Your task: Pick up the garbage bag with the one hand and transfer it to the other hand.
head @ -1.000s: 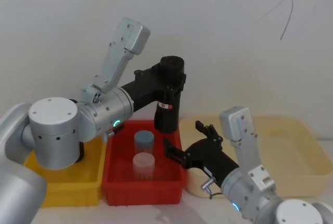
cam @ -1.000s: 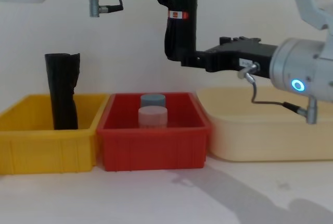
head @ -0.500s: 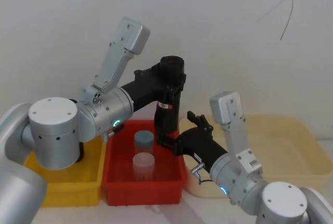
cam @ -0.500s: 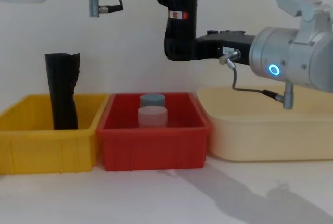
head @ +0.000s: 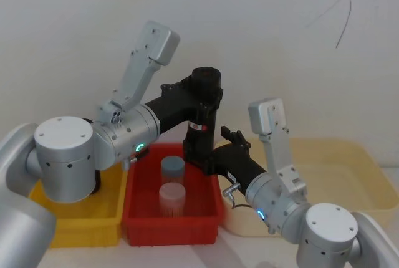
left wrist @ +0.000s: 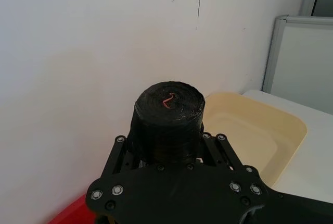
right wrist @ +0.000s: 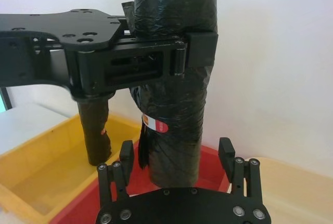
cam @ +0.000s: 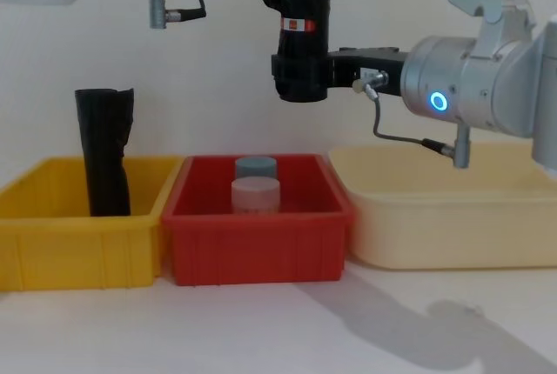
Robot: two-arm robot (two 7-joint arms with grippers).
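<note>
Desk (cam: 261, 330): carried three bins in a row.
Cream tub (cam: 435, 235): stood at the right end, beneath the right arm.
Yellow bin (cam: 78, 252): stood at the left end, with a taller black bundle (cam: 104, 152) upright in it; no part of this step.
Red bin (cam: 257, 252): sat in the middle, straight below the bag, with two capped jars (cam: 255, 190) inside.
Left end effector (head: 204, 95): clamped on the roll's upper part and held it upright, high above the red bin.
Right end effector (right wrist: 177, 153): reached in at the roll's lower end, fingers (right wrist: 226, 153) spread to either side, not yet pressing the plastic as far as could be seen.
Garbage bag (cam: 302, 52): hung in the air, gripped above, bracketed below, clear of bins and jars.
Step in hand: judged as the taking grip, about midway through the task.
Doing it well: called for centring the roll between the spread fingers, closing squarely below the band, and proving the hold before any release above. Looked soft enough to squash and slip, so needed a firm, level squeeze. Risked a drop onto the jars otherwise.
Label band (right wrist: 156, 126): narrow, red and white, wrapped round the roll below the left end effector; too small to read.
Red squiggle (left wrist: 167, 100): marked the roll's top; no letters made out.
Brands: none legible.
</note>
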